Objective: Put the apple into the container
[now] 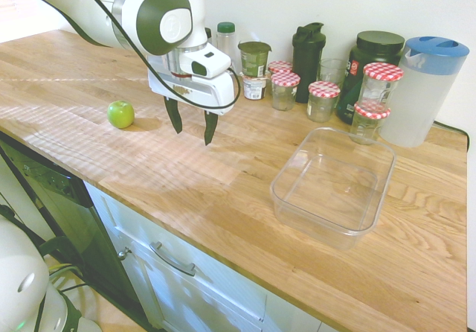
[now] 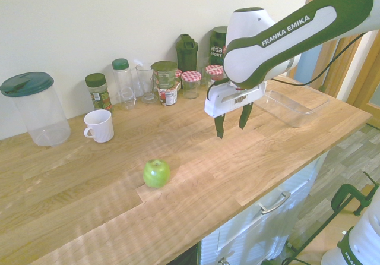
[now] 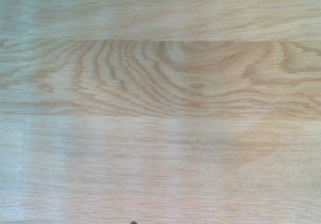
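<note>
Gripper (image 1: 192, 128), fingers apart and empty, hangs over bare worktop (image 1: 223, 190) between the apple (image 1: 120, 114) and the container (image 1: 333, 186); reaching the apple comes next.

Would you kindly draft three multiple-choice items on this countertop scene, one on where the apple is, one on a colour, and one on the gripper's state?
1. Where is the apple?
A. inside the container
B. on the bare countertop
C. between the gripper's fingers

2. What colour is the pitcher's lid?
A. red
B. white
C. blue

3. How is the gripper?
A. open, holding nothing
B. shut on the apple
C. shut on a jar

Answers:
1 B: the apple sits alone on the wood, apart from the gripper, and the container is empty.
2 C: the lid is plainly blue.
3 A: both exterior views show the fingers spread above the wood with nothing between them.
</note>
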